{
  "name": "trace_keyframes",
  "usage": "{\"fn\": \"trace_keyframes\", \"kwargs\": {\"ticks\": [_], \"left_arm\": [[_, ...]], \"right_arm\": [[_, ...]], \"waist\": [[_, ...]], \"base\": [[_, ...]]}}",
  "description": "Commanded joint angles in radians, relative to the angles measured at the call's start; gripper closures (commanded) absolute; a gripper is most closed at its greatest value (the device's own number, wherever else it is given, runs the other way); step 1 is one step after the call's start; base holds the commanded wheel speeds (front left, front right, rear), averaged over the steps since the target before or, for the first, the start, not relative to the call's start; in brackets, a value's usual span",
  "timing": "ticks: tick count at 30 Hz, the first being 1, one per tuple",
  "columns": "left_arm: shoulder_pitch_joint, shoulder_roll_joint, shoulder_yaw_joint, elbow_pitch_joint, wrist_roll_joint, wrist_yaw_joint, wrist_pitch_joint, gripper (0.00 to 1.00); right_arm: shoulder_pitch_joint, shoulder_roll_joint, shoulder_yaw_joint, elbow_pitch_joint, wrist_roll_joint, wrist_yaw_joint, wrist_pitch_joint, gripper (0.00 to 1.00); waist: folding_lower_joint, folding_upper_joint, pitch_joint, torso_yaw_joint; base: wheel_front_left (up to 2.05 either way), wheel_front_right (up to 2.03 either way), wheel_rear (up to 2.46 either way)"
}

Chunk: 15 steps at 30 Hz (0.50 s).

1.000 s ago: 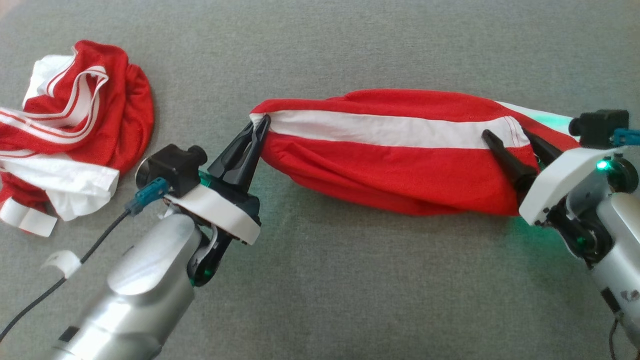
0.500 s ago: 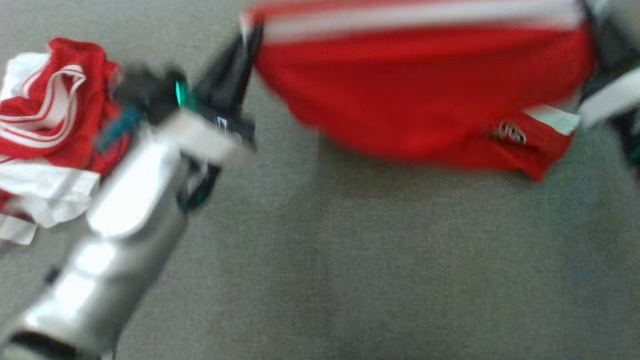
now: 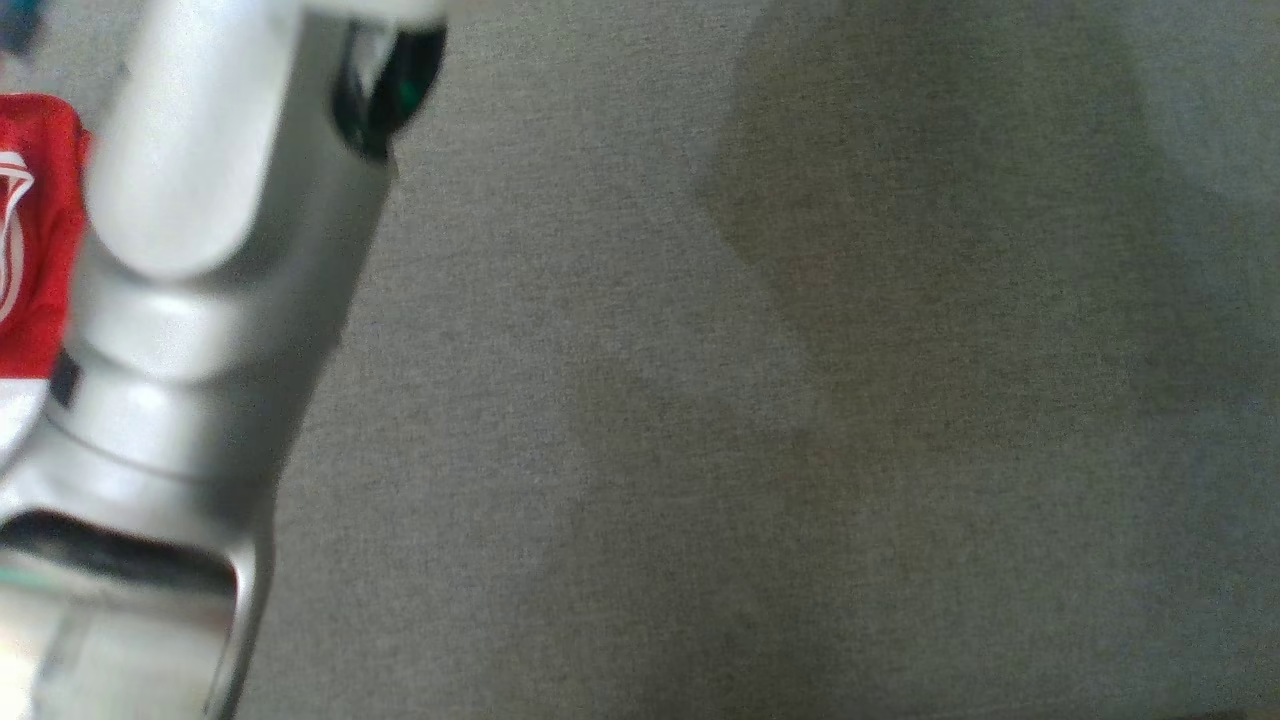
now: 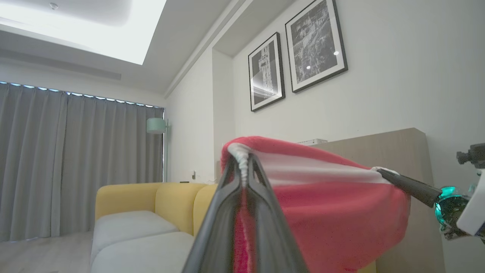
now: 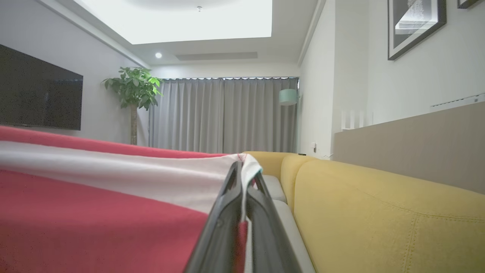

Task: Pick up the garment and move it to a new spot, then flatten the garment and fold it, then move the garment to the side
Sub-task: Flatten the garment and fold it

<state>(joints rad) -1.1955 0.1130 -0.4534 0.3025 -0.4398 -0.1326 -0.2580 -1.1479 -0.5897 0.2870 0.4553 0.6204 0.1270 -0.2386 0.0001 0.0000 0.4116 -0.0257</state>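
The garment is red with a white band and hangs stretched in the air between my two grippers. My left gripper is shut on its gathered left end. My right gripper is shut on the white-banded right end of the garment. In the left wrist view, one dark finger of the right gripper reaches into the cloth's far end. The head view shows my pale left forearm rising past the top edge, and a broad soft shadow on the grey surface.
A second red-and-white cloth lies on the grey surface at the far left, behind my forearm. A yellow sofa stands beside a wooden panel under framed pictures. Grey curtains and a plant stand further off.
My right gripper has shut on the garment's right end. Both arms have lifted the garment off the grey surface and out past the top of the head view, which has itself shifted.
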Motion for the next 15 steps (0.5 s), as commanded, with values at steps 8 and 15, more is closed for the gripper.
{"fn": "trace_keyframes", "kwargs": {"ticks": [8, 15], "left_arm": [[0.359, 0.071, -0.059, -0.052, 0.035, 0.002, -0.004, 1.00], [0.677, 0.074, -0.058, -0.110, 0.102, 0.002, -0.004, 1.00]], "right_arm": [[0.437, -0.003, -0.014, -0.099, 0.033, 0.004, 0.006, 1.00], [0.764, 0.062, -0.099, -0.188, 0.024, 0.004, -0.010, 1.00]], "waist": [[-0.0001, 0.0000, 0.008, 0.025], [-0.0001, 0.0000, -0.047, 0.025]], "base": [[0.00, 0.00, 0.00], [0.00, 0.00, 0.00]]}}
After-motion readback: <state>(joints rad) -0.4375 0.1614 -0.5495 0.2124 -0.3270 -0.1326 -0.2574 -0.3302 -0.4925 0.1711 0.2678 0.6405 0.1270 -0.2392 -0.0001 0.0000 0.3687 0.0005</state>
